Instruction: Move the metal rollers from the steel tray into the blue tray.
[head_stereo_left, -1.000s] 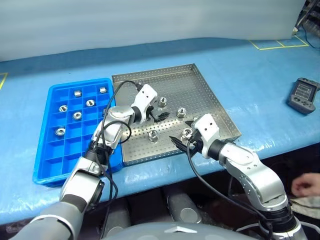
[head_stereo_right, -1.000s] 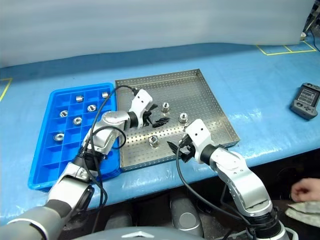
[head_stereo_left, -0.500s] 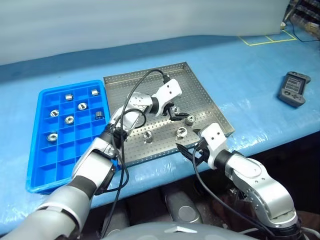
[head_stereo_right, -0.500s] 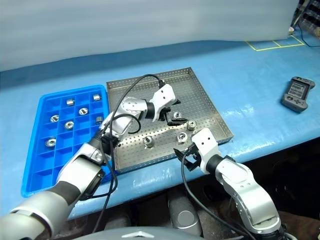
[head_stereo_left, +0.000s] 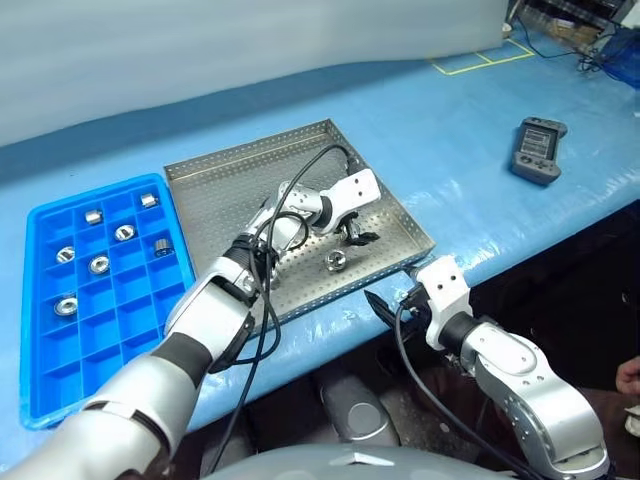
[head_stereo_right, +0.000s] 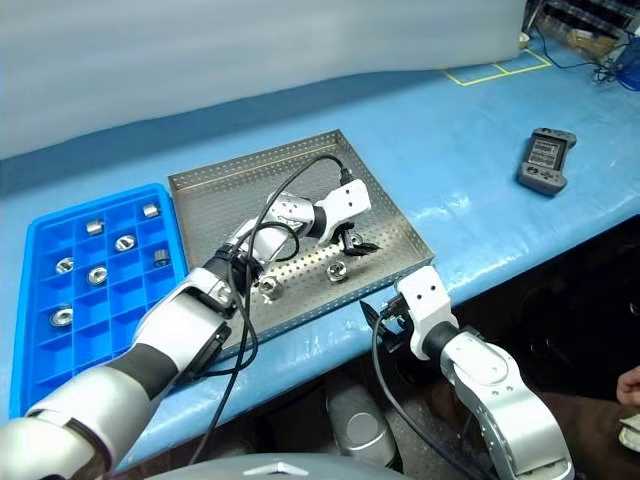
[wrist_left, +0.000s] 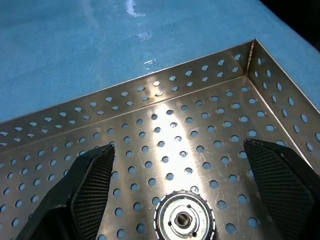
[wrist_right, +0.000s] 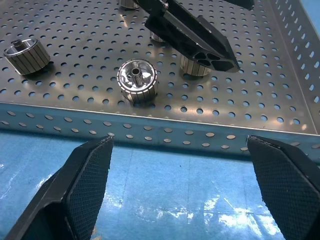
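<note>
Between the spread, empty fingers of the left gripper (wrist_left: 187, 187) one metal roller (wrist_left: 184, 220) stands on the perforated floor of the steel tray (head_stereo_left: 230, 180), near the tray corner. Two more rollers (wrist_right: 137, 80) lie just beside. Outside the tray's near rim hangs the right gripper (wrist_right: 185, 200), also wide open. Farther to the left, the blue tray (head_stereo_left: 60, 375) holds seven rollers.
</note>
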